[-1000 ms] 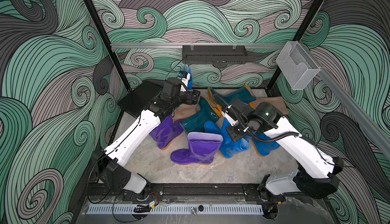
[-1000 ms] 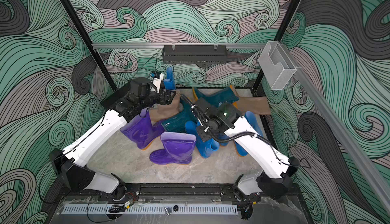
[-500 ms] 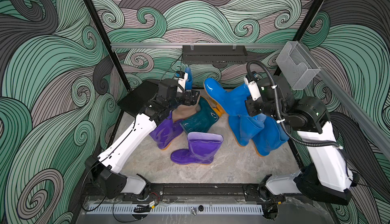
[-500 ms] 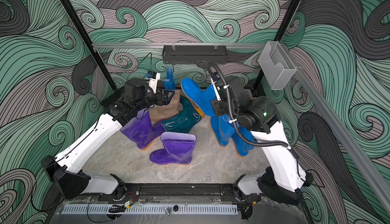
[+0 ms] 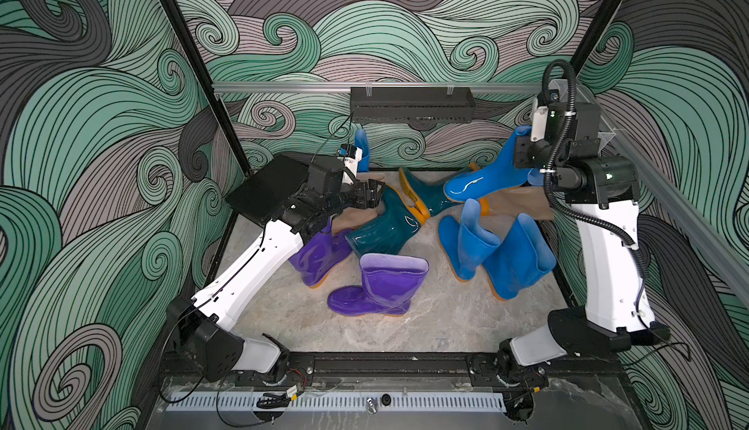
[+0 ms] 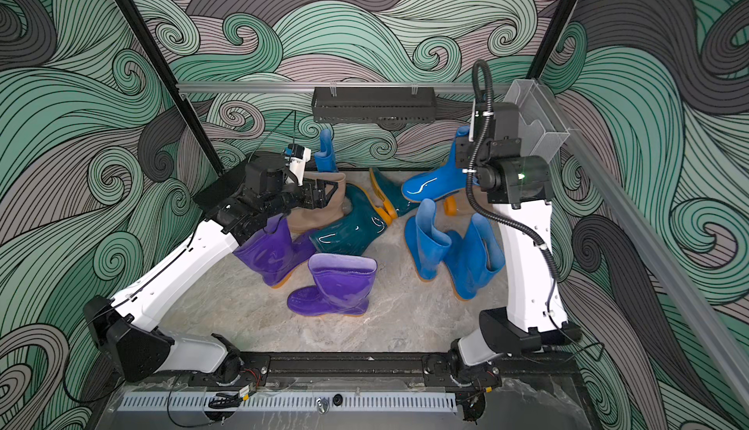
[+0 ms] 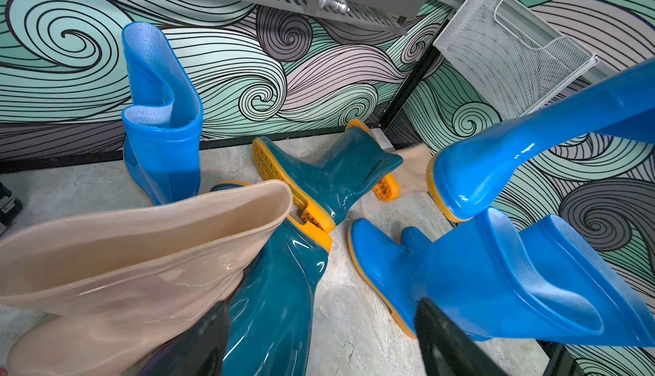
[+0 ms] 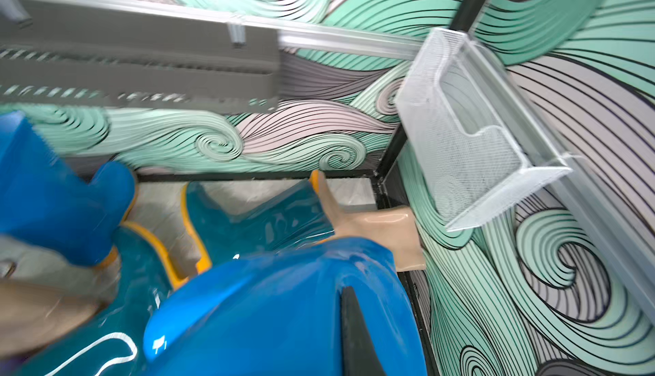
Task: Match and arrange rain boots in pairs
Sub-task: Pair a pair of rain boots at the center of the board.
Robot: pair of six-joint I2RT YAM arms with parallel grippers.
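- Pairing blues: right gripper [image 5: 525, 151] pinches a glossy bright-blue rubber boot [image 5: 482, 180] above two standing blue boots [image 5: 472, 241].
- Next, likely: stand it beside them.
- Left gripper [image 5: 371, 197], well apart from them, is spread and empty.

The purple boot [image 5: 377, 286], the beige boot [image 7: 141, 250] and the lifted blue boot [image 5: 486, 180] are smooth, shiny rubber. The blue boot by the wall [image 7: 159, 108] has soft woven cloth inside. The teal boot [image 7: 340, 175] is shiny too, with a bumpy sole. The surface [image 5: 425, 326] looks like dull grey stone. The basket [image 7: 503, 48] is thin metal mesh.
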